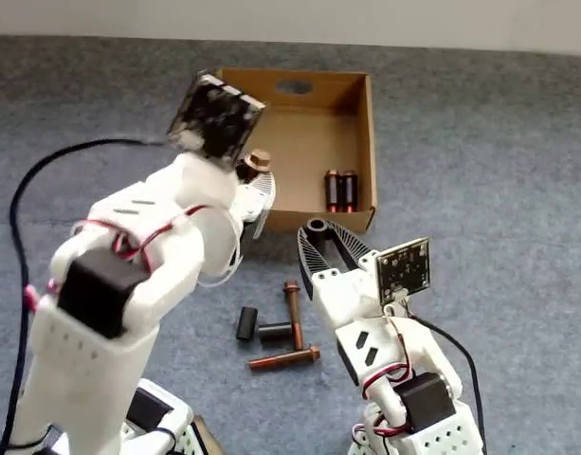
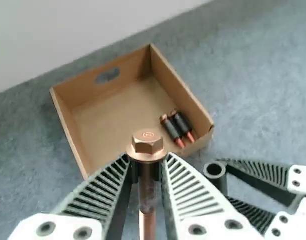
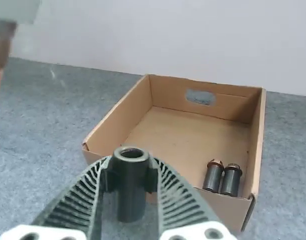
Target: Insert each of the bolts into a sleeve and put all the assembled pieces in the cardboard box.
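In the high view, the left end effector (image 1: 255, 190), on a high-raised arm, is closed on a bolt (image 1: 259, 160) near the front wall of the cardboard box (image 1: 371, 142). The right end effector (image 1: 318, 235), on a low arm, grips a sleeve (image 1: 317, 227) just before that wall.

At the left wrist, the bolt is pinched on its shank, below the head. I judge it stiff and smooth, so it may slide.

At the right wrist, the sleeve's mouth is free. It looks light and hard, best held mid-body.
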Controlling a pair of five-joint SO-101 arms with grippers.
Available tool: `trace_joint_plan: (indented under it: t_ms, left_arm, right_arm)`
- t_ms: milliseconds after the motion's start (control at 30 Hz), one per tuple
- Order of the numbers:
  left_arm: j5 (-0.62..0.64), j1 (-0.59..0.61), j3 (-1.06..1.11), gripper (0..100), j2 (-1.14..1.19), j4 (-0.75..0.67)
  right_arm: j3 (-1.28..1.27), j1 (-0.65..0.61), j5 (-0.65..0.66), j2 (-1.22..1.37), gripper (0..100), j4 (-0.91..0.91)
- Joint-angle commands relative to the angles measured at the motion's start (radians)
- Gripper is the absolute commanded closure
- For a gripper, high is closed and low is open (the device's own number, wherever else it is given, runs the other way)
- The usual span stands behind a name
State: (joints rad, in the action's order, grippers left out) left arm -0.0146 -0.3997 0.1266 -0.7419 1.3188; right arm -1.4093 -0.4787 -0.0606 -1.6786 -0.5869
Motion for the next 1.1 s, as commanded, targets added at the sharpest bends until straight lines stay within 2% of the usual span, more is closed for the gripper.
trace_joint_plan:
  t_ms: [0, 167, 367, 533, 1067]
  left_arm:
    - [0.037, -0.012, 0.105, 99, -0.077, -0.137]
    - [0.035, -0.012, 0.285, 99, -0.151, -0.344]
    - [0.035, -0.042, 0.398, 99, -0.216, -0.489]
    - [0.031, -0.084, 0.455, 99, -0.226, -0.520]
    - [0.031, -0.076, 0.458, 99, -0.228, -0.505]
  right_arm:
    - [0.016, -0.007, -0.009, -0.010, 99.3, 0.024]
    - [0.013, -0.007, -0.009, -0.012, 99.3, 0.021]
    - [0.007, -0.007, -0.009, -0.012, 99.3, 0.021]
    - [0.005, -0.007, -0.009, -0.012, 99.3, 0.021]
    - [-0.018, -0.007, -0.009, -0.012, 99.3, 0.022]
